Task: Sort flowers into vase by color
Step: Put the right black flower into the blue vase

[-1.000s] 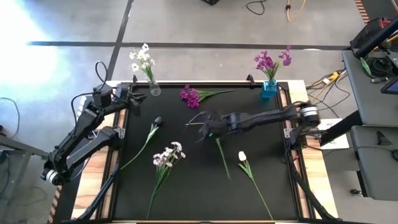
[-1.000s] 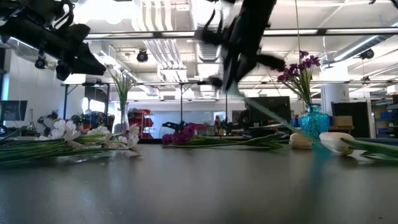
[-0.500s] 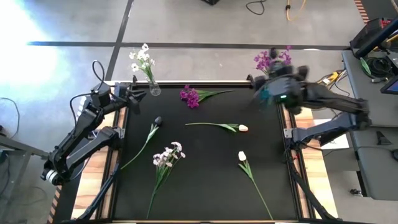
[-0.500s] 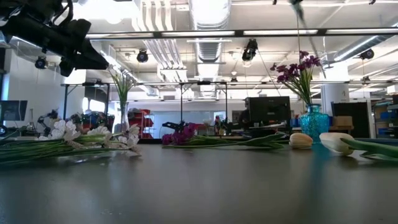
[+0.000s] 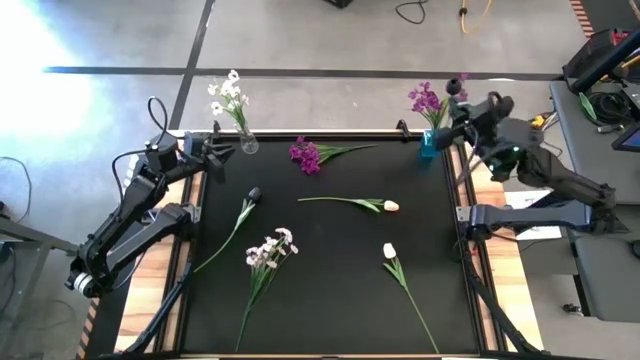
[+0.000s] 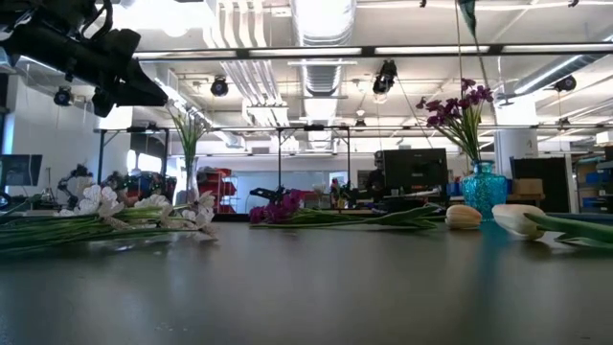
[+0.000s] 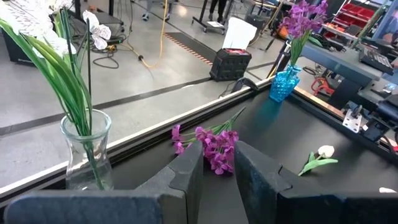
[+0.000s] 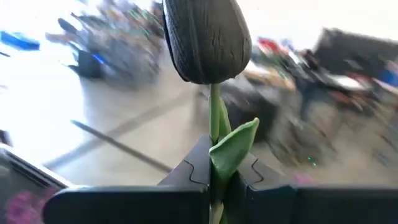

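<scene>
Right gripper [image 8: 214,177] clamping upright dark tulip [image 8: 207,38].

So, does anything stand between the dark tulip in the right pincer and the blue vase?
Only the purple sprays already in the blue vase; they rise from its mouth beside the dark tulip held by the right pincer.

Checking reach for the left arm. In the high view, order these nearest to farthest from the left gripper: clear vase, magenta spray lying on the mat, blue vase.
From the left gripper:
1. Clear vase, right beside it at the mat's rear left corner.
2. Magenta spray, lying at rear centre.
3. Blue vase, rear right corner.
</scene>
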Controlling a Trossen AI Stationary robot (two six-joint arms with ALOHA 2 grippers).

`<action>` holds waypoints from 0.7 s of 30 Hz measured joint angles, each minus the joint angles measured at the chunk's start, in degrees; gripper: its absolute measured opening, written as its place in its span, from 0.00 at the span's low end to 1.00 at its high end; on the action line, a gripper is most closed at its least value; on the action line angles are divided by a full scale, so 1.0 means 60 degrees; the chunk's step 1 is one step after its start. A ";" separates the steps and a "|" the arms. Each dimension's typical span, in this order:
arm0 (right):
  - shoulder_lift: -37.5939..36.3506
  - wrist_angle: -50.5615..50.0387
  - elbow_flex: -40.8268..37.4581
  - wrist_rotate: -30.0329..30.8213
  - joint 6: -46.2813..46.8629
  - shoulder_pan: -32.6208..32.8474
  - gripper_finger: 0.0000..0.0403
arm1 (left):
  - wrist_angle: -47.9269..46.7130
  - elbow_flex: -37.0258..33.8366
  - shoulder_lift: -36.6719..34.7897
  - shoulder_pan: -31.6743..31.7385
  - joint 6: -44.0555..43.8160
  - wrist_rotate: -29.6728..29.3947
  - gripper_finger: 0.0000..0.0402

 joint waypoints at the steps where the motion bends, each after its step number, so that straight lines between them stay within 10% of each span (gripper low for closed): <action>1: -0.0147 0.0303 -0.0152 -0.0568 -0.0178 -0.0368 0.02 | -0.0003 0.0000 0.0000 0.0000 0.0000 0.0000 0.19; 11: -0.0876 0.1930 -0.1709 -0.3151 -0.0396 -0.3714 0.02 | -0.0007 0.0000 -0.0018 0.0000 0.0258 0.0004 0.19; 21: -0.0947 0.5003 -0.3817 -0.3364 -0.0381 -0.4700 0.02 | -0.0007 0.0000 -0.0018 0.0000 0.0263 0.0002 0.19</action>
